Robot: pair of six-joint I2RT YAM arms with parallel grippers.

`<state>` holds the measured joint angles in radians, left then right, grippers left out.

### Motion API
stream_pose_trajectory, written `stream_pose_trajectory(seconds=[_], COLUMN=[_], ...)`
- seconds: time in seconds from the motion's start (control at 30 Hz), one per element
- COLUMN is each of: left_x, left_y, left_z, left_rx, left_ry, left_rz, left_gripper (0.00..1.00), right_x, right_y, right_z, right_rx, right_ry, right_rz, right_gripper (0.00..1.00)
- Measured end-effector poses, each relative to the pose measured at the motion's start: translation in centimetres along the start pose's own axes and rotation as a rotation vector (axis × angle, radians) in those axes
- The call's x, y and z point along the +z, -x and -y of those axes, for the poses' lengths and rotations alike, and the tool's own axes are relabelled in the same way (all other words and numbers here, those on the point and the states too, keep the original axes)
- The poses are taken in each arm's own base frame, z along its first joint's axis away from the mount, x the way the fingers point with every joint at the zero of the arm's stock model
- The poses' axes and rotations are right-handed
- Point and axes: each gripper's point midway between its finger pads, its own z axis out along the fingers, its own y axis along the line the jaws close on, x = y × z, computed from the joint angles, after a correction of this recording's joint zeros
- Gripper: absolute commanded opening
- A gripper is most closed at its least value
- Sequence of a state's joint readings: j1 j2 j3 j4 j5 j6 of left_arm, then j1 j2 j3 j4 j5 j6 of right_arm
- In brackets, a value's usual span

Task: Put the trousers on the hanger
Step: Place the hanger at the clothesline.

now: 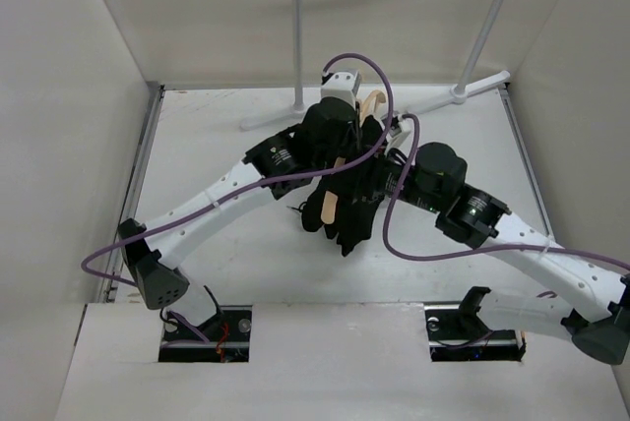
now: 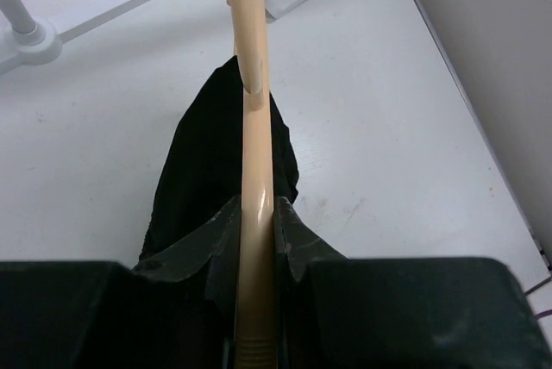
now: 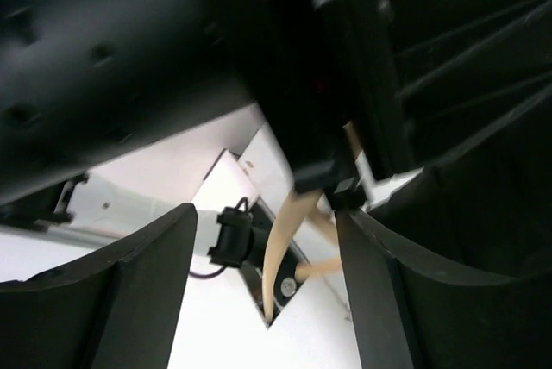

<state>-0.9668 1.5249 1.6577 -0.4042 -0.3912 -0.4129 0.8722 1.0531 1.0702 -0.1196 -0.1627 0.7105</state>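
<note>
Two left fingers [image 2: 297,244] clamp one hanger [image 2: 256,158].

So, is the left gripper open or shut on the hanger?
Shut: the left gripper presses the hanger from both sides, with no gap.

White matte desk [image 1: 217,146], lightly scuffed, enclosed by plain off-white panel walls [image 1: 69,77] at left, back and right; white tubular rail stand [image 1: 297,37] on splayed feet at the far edge; near ledge [image 1: 335,352] with two rectangular cut-outs; soft, even light.
</note>
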Motion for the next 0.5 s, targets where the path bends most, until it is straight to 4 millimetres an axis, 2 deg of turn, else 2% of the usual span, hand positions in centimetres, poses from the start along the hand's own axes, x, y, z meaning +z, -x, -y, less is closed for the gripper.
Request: stream_pose_trajectory(seconds=[0.17,0.27,0.37,0.43,0.5], left_x=[0.1,0.1,0.1,0.1,0.1], left_y=[0.0,0.0,-0.1,-0.2,0.0], left_z=[0.2,0.3,0.3,0.2,0.0], left_rx=[0.0,-0.002,0.003,0.007,0.004], left_ry=[-0.01,-0.015,-0.017,-0.012,-0.007], left_rz=[-0.001,-0.001,-0.003,-0.008,-0.004], left_gripper=[0.03,0.03,0.04,0.08,0.15], right_x=[0.9,1.2,1.4,1.5,1.5], right_y=[0.1,0.1,0.1,0.2,0.3], right_z=[0.4,0.3,1.3,1.6,1.5], right_rx=[-0.002,-0.013,-0.02,-0.015,-0.012], right_ry=[-0.017,-0.015,-0.046,-0.059,-0.059], right_rz=[0.018,0.04,0.062,0.071,0.082], right_gripper=[0.65,0.47,0.23,0.16,0.13])
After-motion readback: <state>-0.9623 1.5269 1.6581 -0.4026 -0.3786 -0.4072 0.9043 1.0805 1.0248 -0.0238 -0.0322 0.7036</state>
